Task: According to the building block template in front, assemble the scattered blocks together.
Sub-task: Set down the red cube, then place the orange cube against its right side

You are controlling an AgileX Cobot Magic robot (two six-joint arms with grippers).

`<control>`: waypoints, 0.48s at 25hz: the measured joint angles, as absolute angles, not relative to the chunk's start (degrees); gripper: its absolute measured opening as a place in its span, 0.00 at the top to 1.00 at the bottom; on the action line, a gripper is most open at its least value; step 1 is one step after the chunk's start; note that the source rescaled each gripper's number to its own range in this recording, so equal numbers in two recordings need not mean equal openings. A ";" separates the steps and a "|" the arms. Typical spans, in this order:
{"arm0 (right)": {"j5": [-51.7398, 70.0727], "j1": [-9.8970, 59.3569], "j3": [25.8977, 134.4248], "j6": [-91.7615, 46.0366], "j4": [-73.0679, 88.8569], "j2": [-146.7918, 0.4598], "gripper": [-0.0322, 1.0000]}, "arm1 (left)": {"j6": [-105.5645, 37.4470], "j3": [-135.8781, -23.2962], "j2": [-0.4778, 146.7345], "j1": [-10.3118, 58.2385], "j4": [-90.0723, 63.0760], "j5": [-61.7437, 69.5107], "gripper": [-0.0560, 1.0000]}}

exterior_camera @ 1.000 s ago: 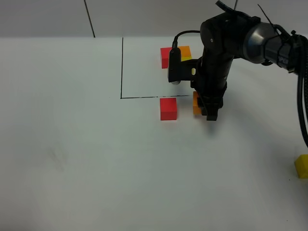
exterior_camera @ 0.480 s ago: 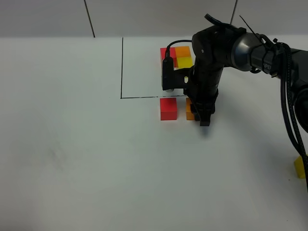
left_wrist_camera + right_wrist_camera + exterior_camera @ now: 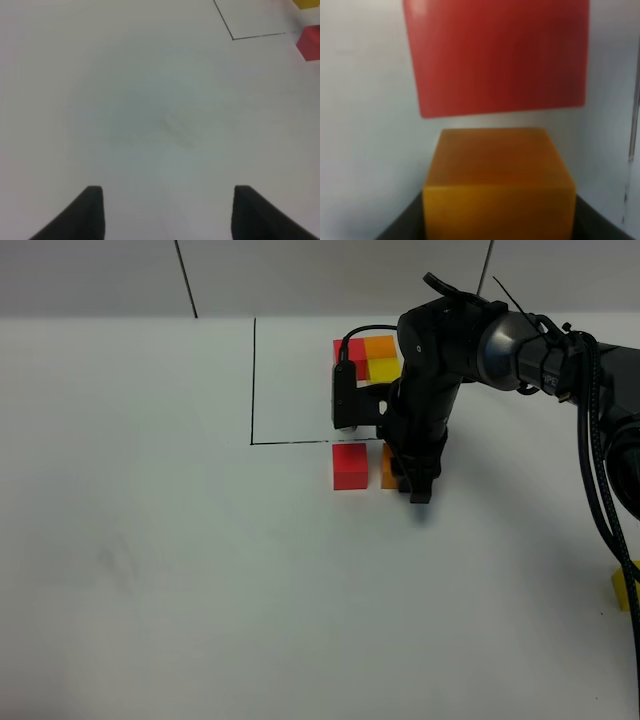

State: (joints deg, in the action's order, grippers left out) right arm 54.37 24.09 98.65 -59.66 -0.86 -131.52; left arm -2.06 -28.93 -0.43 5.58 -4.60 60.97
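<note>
The building block template (image 3: 380,346) is a red, orange and yellow cluster at the back, inside thin black lines, partly hidden by my right arm. The loose red cube (image 3: 350,466) sits just in front of the black line. My right gripper (image 3: 412,476) is shut on the loose orange cube (image 3: 388,468) and holds it just right of the red cube. In the right wrist view the orange cube (image 3: 497,180) sits a narrow gap from the red cube (image 3: 495,55). The loose yellow cube (image 3: 626,590) lies at the far right edge. My left gripper (image 3: 167,215) is open and empty over bare table.
The black drawn line (image 3: 254,380) runs from the back of the white table (image 3: 200,570) and turns right in front of the template. The red cube also shows in the left wrist view (image 3: 310,42). My right arm's cables hang along the right side.
My right gripper has moved left with the orange cube, from well right of the red cube to close beside it. The red cube and the template have not moved.
</note>
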 joint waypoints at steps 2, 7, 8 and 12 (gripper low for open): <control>54.10 24.21 98.65 -60.13 -0.68 -131.52 0.72 | -2.06 -28.93 -0.43 5.58 -4.60 60.97 0.73; 52.69 24.65 98.65 -60.53 0.00 -131.52 0.72 | -2.06 -28.93 -0.43 5.58 -4.60 60.97 0.73; 52.52 24.65 98.65 -60.53 0.00 -131.52 0.72 | -2.06 -28.93 -0.43 5.58 -4.60 60.97 0.73; 52.21 24.65 98.65 -60.58 0.00 -131.52 0.72 | -2.06 -28.93 -0.43 5.58 -4.60 60.97 0.73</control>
